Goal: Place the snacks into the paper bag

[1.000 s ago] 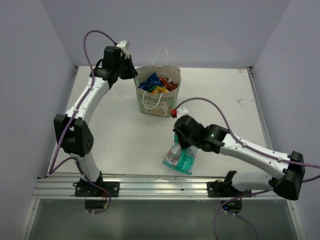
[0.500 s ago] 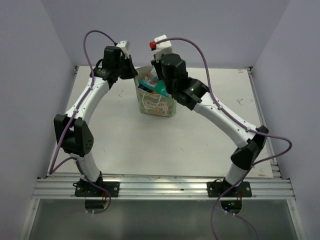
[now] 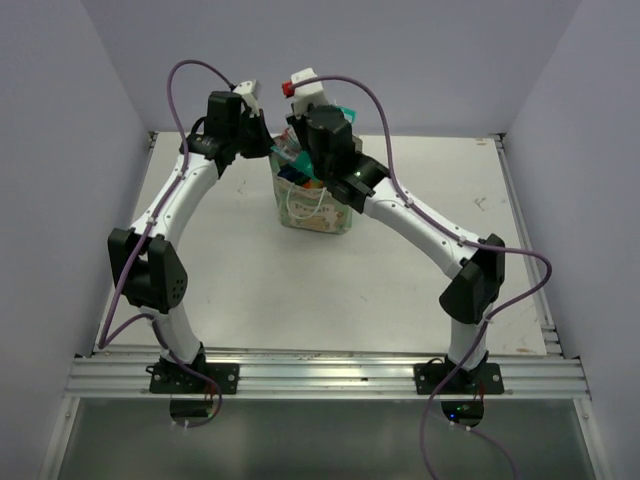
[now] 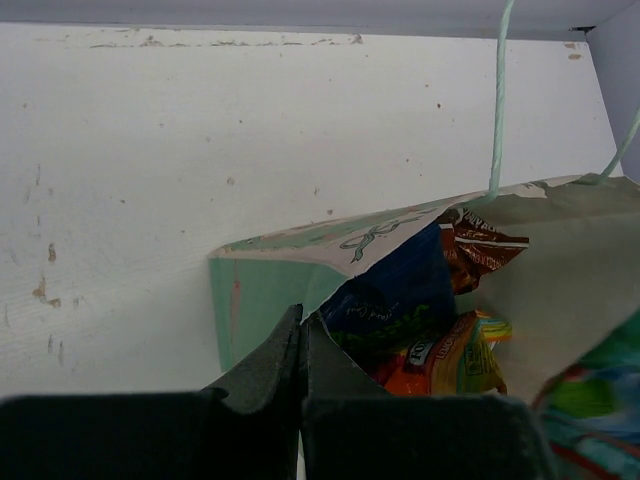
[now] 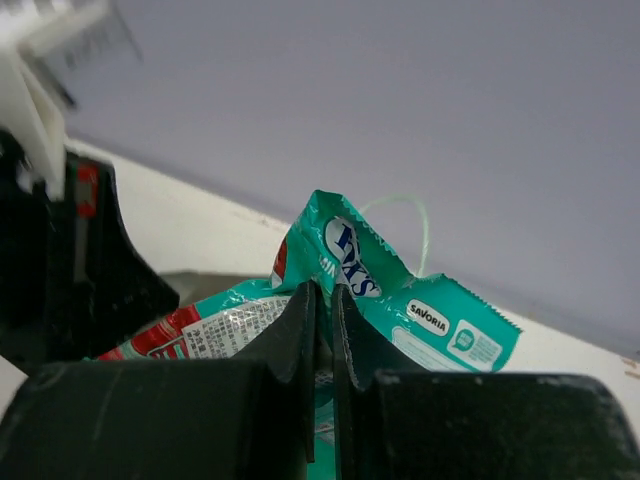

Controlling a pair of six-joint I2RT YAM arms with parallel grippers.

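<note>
The paper bag [image 3: 318,215] stands open at the back middle of the table. My left gripper [image 3: 265,150] is at its left rim, and in the left wrist view [image 4: 302,318] it is shut on the bag's edge [image 4: 260,295]. Inside lie the dark blue packet [image 4: 400,290], a red-brown packet [image 4: 480,245] and an orange packet [image 4: 440,360]. My right gripper [image 3: 300,165] is over the bag's mouth, shut [image 5: 322,290] on the teal-white packet [image 5: 430,310]. That packet shows at the lower right of the left wrist view [image 4: 600,400].
The bag's string handle [image 4: 497,100] stands up at the far rim. Purple walls close in the table [image 3: 250,270] at the back and both sides. A metal rail [image 3: 320,378] runs along the near edge by the arm bases.
My right arm lifted the teal-white packet from the table's front, carried it up to the bag and then shifted a little left over the mouth. The left arm has not moved.
</note>
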